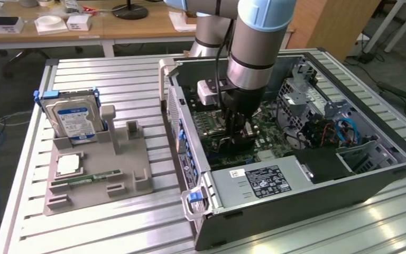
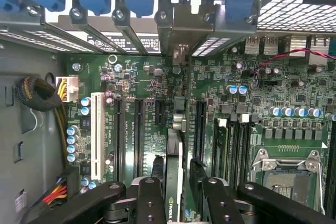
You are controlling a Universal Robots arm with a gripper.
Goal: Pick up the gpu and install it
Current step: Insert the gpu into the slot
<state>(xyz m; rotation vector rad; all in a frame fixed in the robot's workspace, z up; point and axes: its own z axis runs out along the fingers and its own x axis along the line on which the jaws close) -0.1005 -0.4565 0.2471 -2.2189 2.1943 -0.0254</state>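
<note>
One gripper [image 2: 176, 195], lowered inside one open computer case [image 1: 372, 180], has its fingers open around the gpu [image 2: 175, 174] edge-on above the motherboard [image 2: 152, 124]; on the exterior view's left, one hard drive [image 1: 74, 119] stands in a grey holder [image 1: 122, 193].

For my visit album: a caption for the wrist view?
Gripper open around the gpu edge-on above the motherboard slots.

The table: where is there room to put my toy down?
The slatted table is bare behind the hard drive, and along its front edge below the grey holder. It is crowded inside the computer case, where the end effector is open around the card.
</note>
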